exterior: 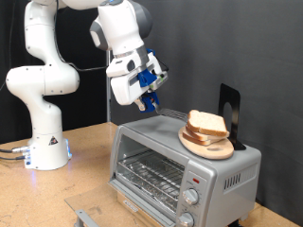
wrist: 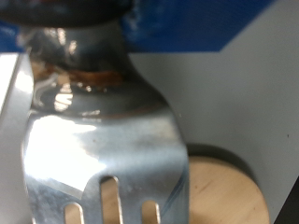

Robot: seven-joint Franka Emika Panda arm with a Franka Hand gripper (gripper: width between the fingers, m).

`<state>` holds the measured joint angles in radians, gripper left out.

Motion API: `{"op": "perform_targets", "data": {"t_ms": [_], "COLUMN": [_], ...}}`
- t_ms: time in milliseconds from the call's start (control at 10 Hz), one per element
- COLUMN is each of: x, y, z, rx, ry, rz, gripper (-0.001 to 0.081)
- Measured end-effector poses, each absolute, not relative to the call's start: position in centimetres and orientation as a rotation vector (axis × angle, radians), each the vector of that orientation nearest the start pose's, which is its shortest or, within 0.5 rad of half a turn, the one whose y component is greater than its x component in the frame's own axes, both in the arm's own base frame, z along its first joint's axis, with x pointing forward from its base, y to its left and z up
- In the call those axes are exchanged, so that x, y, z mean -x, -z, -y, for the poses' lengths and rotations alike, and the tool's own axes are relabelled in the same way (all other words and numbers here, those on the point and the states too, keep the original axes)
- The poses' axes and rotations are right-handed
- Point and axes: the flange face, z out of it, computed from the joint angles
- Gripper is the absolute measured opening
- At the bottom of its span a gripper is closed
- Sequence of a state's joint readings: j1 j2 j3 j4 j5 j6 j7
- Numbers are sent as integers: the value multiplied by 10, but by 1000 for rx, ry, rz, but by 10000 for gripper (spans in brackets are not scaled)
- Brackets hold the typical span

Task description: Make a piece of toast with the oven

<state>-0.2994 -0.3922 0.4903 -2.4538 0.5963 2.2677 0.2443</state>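
The gripper [exterior: 151, 95] is hovering above the oven [exterior: 180, 165], its jaws gripping a metal spatula [wrist: 103, 140]. The toast [exterior: 206, 124] is sitting stacked on a wooden board [exterior: 208, 144] atop the oven; sliding the blade in low and level should be lifting one slice cleanly.

The light wooden bench [exterior: 90, 165] carried the silver-grey toaster oven [exterior: 180, 165] toward its right edge in the exterior view, door facing the near edge. The robot's white base [exterior: 45, 142] stood on the bench by the far left corner, cables [exterior: 9, 151] trailing off its left side. A grey object [exterior: 90, 219] lay at the near edge, partly cut off.
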Motion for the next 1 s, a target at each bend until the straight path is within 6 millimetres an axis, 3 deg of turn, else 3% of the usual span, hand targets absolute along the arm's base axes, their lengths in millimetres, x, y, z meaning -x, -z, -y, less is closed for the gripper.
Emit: {"op": "perform_targets", "data": {"t_ms": [1000], "x": [-473], "y": [-423], "z": [-121], "rx": [2767], "ry": [208], "rz": [-680], "gripper": [383]}}
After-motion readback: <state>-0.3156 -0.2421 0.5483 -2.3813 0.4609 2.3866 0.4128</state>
